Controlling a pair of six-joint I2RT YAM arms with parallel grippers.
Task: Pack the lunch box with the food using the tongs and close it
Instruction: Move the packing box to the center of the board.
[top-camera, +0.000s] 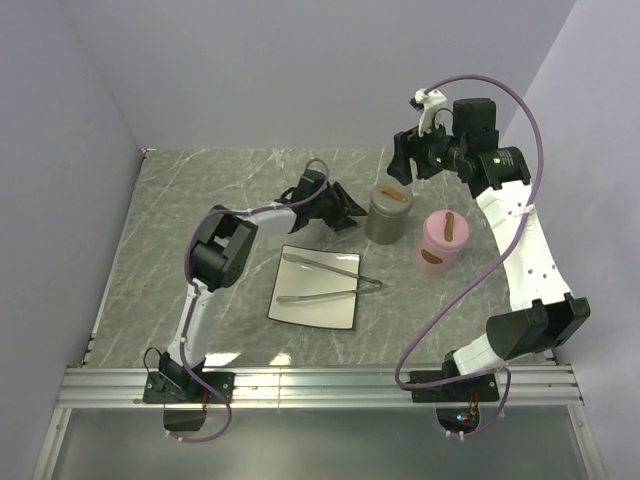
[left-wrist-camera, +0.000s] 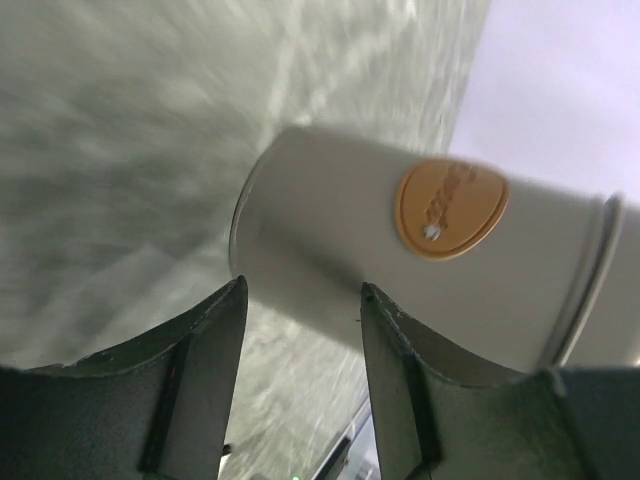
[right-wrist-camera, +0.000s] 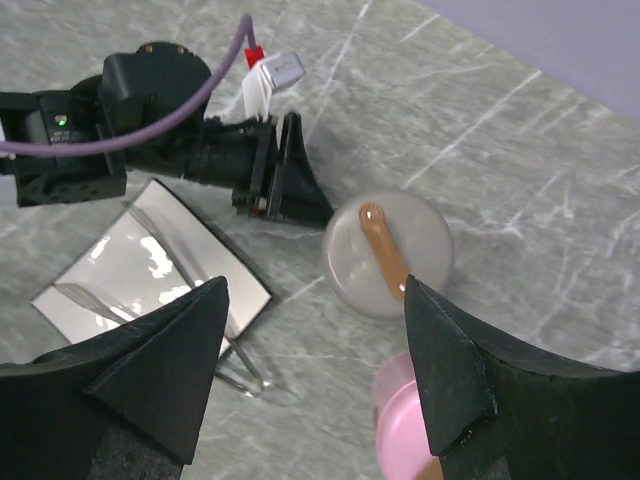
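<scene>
The silver tongs lie across the white square plate, joined end past its right edge; the right wrist view shows that end. No food is in view. A grey round lunch box with a tan strap on its lid stands right of the plate, a pink one beside it. My left gripper is open and low, its fingertips just short of the grey box's side. My right gripper hangs open, high above the grey lid.
The marble table ends at pale lavender-grey walls on the left, back and right. The left arm's wrist and purple cable lie left of the grey box. The pink box sits under my right finger.
</scene>
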